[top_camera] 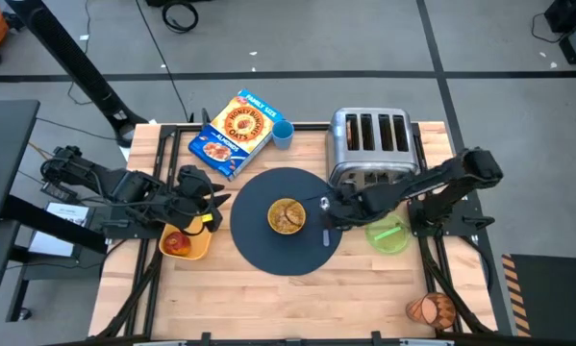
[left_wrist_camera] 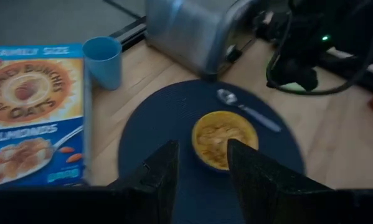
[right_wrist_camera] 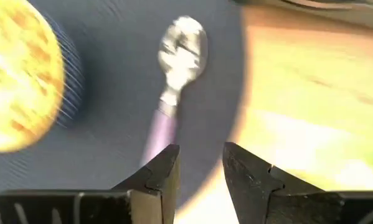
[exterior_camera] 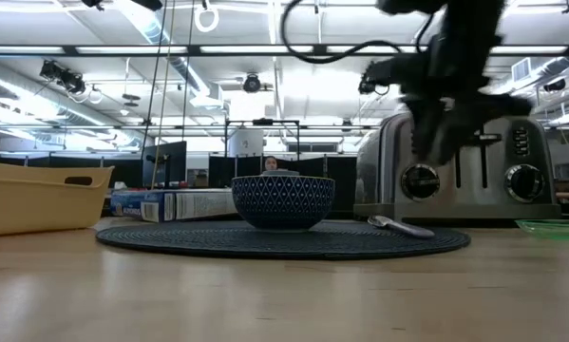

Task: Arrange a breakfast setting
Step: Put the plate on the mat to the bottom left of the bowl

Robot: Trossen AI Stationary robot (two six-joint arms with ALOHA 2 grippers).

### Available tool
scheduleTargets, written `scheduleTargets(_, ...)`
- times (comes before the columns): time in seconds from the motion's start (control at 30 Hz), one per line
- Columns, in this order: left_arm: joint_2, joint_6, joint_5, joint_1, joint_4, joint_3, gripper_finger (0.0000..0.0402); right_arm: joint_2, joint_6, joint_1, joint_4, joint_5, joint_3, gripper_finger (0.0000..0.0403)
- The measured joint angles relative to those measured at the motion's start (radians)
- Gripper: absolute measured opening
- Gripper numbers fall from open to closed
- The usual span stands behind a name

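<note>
- The right fingers (right_wrist_camera: pixel 198 177) stand narrowly apart and hold nothing, poised just above the handle end of the metal spoon (right_wrist_camera: pixel 174 68).
- The spoon lies flat on the dark blue-grey mat (top_camera: pixel 268 252), beyond the fingertips, just beside the cereal bowl (top_camera: pixel 287 215).
- The green plate (top_camera: pixel 388 234) sits on the desk beside that arm, the toaster (top_camera: pixel 369 142) behind it.
- The left fingers (left_wrist_camera: pixel 198 177) are parted and empty, near the yellow tray (top_camera: pixel 196 248) with the red apple (top_camera: pixel 176 241).
</note>
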State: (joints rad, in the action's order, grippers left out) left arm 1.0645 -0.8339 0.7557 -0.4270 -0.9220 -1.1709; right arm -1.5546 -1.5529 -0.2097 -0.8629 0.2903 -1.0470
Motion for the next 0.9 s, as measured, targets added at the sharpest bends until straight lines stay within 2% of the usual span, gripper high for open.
scheduleTargets(0.2, 0.006, 0.052, 0.0, -0.081, 0.171, 0.0, 0.0144, 0.019, 0.001, -0.151, -0.206, -0.071, 0.0, 0.013)
scheduleTargets(0.43, 0.028, 0.073, 0.004, -0.187, 0.332, 0.0, 0.0144, -0.131, -0.029, -0.315, -0.232, -0.146, 0.0, 0.013)
scheduleTargets(0.57, 0.049, 0.061, 0.004, -0.238, 0.374, 0.0, 0.0144, -0.219, -0.043, -0.364, -0.293, -0.202, -0.004, 0.013)
scheduleTargets(0.7, 0.068, 0.062, 0.003, -0.261, 0.379, 0.0, 0.0144, -0.276, -0.017, -0.394, -0.378, -0.19, -0.05, 0.013)
scheduleTargets(0.9, 0.076, 0.072, 0.009, -0.257, 0.379, 0.0, 0.0144, -0.354, 0.06, -0.383, -0.334, -0.183, -0.066, 0.013)
